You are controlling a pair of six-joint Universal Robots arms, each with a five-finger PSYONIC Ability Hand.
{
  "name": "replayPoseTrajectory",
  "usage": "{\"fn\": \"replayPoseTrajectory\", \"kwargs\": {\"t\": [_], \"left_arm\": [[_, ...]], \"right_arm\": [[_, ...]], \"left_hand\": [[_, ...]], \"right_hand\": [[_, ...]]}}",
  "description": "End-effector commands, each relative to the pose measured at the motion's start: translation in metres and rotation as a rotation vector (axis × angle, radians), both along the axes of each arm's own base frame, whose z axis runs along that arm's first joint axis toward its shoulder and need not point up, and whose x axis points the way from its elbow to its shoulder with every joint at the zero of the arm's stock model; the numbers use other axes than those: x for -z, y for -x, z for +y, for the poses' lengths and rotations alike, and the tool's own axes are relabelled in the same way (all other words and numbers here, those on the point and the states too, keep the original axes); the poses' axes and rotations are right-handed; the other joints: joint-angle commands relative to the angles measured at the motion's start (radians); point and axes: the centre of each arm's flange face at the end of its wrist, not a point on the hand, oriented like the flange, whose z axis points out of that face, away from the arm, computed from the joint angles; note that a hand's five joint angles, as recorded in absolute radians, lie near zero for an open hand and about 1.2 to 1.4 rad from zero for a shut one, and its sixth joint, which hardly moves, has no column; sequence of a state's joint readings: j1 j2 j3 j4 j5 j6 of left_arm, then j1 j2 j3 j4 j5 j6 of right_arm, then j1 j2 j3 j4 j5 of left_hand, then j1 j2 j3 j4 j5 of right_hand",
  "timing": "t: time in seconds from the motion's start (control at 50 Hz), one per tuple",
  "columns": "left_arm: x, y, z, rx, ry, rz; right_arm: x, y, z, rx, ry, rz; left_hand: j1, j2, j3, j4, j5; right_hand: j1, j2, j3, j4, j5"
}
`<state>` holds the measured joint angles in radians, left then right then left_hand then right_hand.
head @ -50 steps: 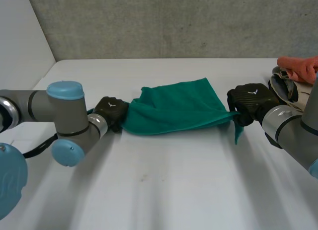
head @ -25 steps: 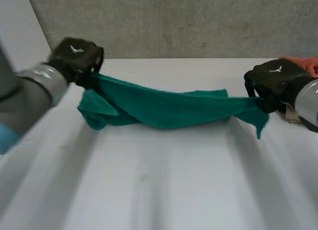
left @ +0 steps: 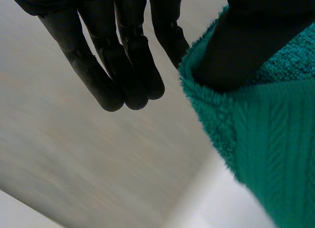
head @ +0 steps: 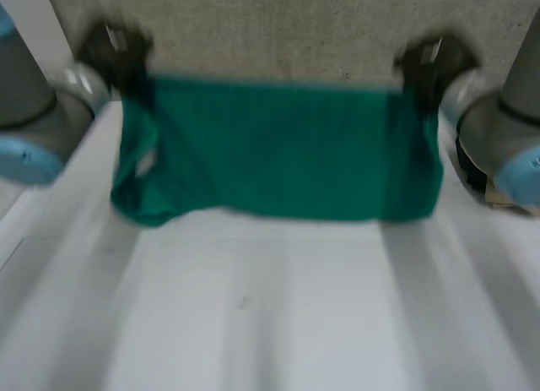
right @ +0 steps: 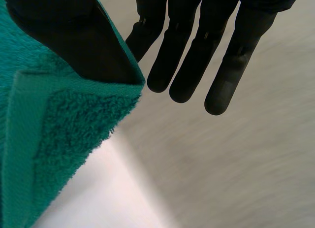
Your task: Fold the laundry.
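Observation:
A green towel (head: 278,146) hangs spread out above the white table (head: 270,315), stretched between my two raised hands. My left hand (head: 114,49) pinches one upper corner and my right hand (head: 430,60) pinches the other. The towel's lower edge hangs just over the table, bunched under the left hand. In the left wrist view the thumb (left: 246,41) presses the towel (left: 266,139) against a finger while the other fingers stay straight. The right wrist view shows the same: the thumb (right: 64,36) clamps the towel's hemmed corner (right: 54,134).
A pile of other laundry (head: 483,178) lies at the table's right edge, just behind my right arm (head: 498,129). A grey wall (head: 278,28) stands behind the table. My left arm (head: 38,121) is beside the towel's bunched side.
Both hands have lifted the towel off the table and pulled apart. The towel, crumpled a second ago, now hangs flat between them.

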<state>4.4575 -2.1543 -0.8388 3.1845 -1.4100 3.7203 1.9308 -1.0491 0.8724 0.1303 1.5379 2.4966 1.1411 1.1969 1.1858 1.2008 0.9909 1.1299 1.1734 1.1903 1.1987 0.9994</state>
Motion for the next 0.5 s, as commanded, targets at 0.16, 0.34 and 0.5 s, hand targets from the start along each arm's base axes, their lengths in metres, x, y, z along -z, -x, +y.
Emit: {"fn": "replayPoseTrajectory", "kwargs": {"t": [0.16,0.34,0.5], "left_arm": [[-0.083,-0.029,0.009,0.095,0.316,0.359],[0.024,-0.047,0.016,0.018,-0.052,0.298],[0.140,-0.053,0.034,0.009,-0.295,0.183]], "right_arm": [[-0.106,0.001,0.013,-0.105,0.520,-0.306],[-0.021,-0.002,0.011,-0.128,0.229,-0.193],[0.107,0.000,0.019,-0.157,-0.142,-0.054]], "left_hand": [[0.255,0.199,0.211,0.195,0.231],[0.255,0.199,0.211,0.195,0.231],[0.255,0.199,0.211,0.195,0.231]], "right_hand": [[0.266,0.223,0.206,0.198,0.222],[0.266,0.223,0.206,0.198,0.222],[0.266,0.223,0.206,0.198,0.222]]}}
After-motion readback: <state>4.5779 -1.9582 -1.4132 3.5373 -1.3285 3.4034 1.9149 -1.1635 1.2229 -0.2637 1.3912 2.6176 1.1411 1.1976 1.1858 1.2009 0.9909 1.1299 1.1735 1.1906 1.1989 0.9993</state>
